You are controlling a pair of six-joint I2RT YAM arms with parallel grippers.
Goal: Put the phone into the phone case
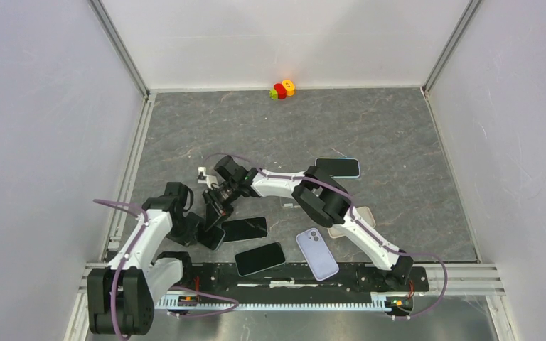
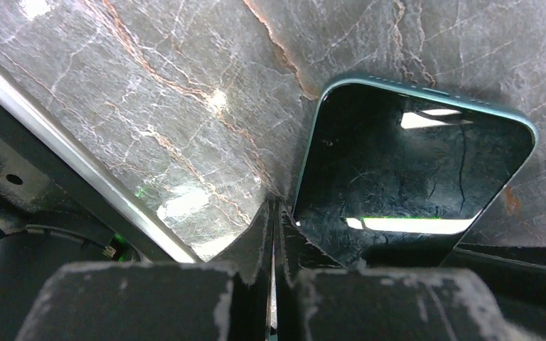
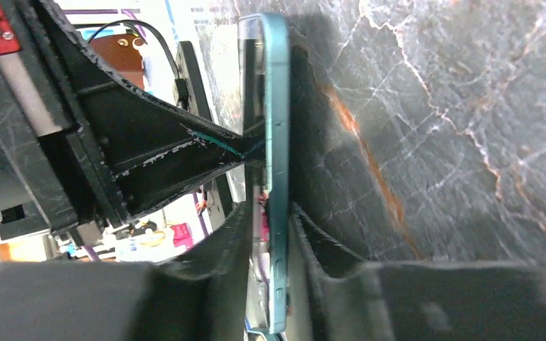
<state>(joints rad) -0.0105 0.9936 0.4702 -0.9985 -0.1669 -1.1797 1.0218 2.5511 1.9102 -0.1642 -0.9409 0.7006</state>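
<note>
The teal-rimmed phone is held tilted just above the counter in front of the left arm. The right pincer pinches it across its faces, and the left pincer is pressed together at its corner with nothing clearly between the tips. The task looks to be at an early stage: the phone is in hand, but no view shows it seated in a case, so aligning and pressing it in remain.
</note>
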